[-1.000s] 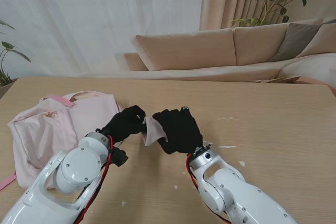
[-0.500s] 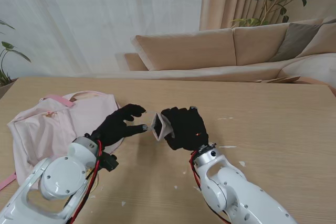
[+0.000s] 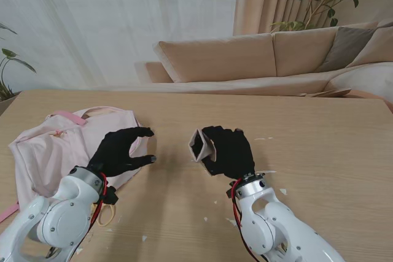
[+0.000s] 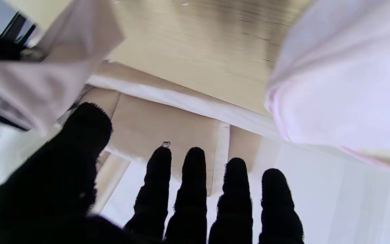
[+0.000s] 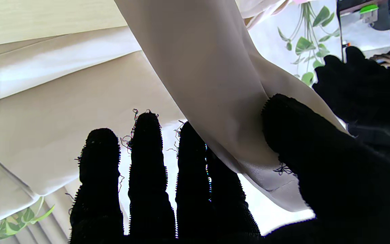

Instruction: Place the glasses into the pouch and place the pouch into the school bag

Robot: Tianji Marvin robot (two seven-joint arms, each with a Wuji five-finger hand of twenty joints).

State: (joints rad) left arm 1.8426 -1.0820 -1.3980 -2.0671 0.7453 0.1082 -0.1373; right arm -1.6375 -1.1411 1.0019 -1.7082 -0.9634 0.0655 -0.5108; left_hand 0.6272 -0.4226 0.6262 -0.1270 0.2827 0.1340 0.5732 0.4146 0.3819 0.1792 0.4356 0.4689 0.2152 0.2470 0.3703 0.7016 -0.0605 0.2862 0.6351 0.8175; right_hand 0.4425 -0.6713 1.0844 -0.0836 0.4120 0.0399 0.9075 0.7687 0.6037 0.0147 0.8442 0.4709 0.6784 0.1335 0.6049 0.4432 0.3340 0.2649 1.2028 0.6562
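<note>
Our right hand (image 3: 228, 151) grips the pouch (image 3: 199, 145) above mid-desk (image 3: 319, 151), its mouth turned toward our left hand (image 3: 120, 150); thumb and fingers (image 5: 147, 159) pinch the cloth. Left hand holds nothing, fingers (image 4: 195, 189) spread, apart from the pouch, over the bag's (image 3: 55, 148) right edge. Bag lies flat, left side. Glasses not made out.

Pale pink school bag (image 3: 55, 148) showing darker pink trim; beige pouch (image 3: 200, 144); both hands wearing black gloves; tabletop (image 3: 319, 145) displaying light wood grain.
</note>
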